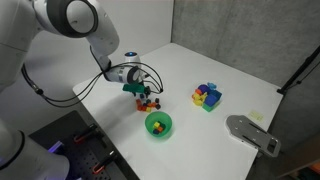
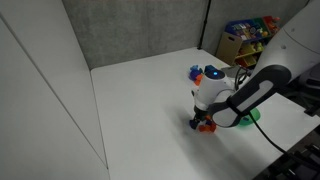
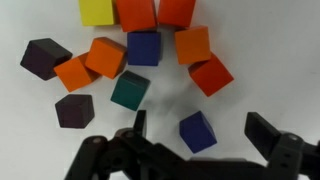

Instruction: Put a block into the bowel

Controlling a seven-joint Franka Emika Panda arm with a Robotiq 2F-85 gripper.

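In the wrist view, my gripper [image 3: 197, 128] is open, its two black fingers on either side of a dark blue block [image 3: 197, 131] lying on the white table. Other loose blocks lie beyond it: a teal block [image 3: 130, 90], orange blocks [image 3: 104, 56], a red block [image 3: 211, 75], dark purple blocks [image 3: 74, 109] and a yellow one [image 3: 97, 10]. In both exterior views the gripper [image 1: 140, 92] [image 2: 205, 112] hangs low over this cluster. The green bowl [image 1: 159, 124] stands just in front of the cluster, with a few small blocks inside; it is mostly hidden behind the arm in an exterior view [image 2: 254, 115].
A blue, yellow and purple heap of blocks [image 1: 207, 96] sits further along the white table [image 1: 240, 80]. A grey flat device [image 1: 252, 131] lies near the table edge. A shelf of colourful items [image 2: 248, 38] stands behind the table.
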